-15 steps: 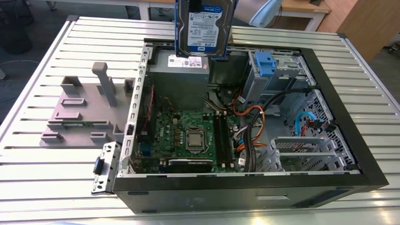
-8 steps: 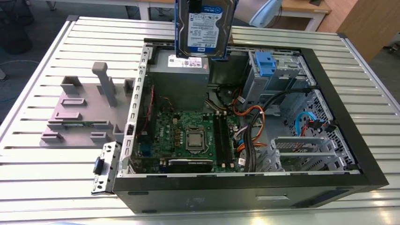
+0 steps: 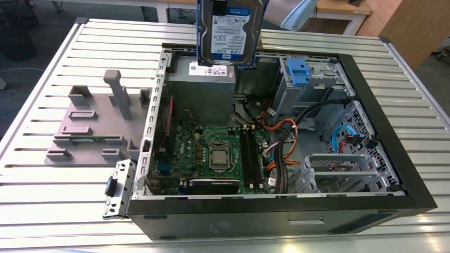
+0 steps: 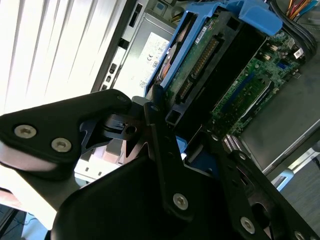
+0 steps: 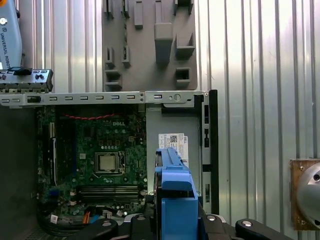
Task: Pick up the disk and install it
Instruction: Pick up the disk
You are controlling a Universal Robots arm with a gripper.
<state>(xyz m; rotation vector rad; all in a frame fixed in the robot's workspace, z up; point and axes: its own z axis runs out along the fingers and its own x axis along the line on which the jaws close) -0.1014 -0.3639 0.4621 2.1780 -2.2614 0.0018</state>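
Starting at nine o'clock in the exterior view: the grey plastic stand (image 3: 98, 124) sits on the slatted bench (image 3: 42, 200), just beside the open computer case (image 3: 281, 216). Inside the case the motherboard (image 3: 211, 153) lies flat, and the grey power supply box (image 3: 200, 89) is at twelve o'clock from it. Right above that box hangs the disk (image 3: 230, 31), upright and clear of the case, its white-and-blue label facing the camera. At two o'clock sits the blue-tabbed drive cage (image 3: 309, 79), well apart from the disk.

The second wrist view gives the other side: the disk's (image 4: 210, 55) connector edge and green circuit board, with the pincer (image 4: 182, 125) clamped on its blue carrier, a black finger on each side. The first wrist view looks down the disk (image 5: 172, 195) edge-on, over the power supply's white sticker.
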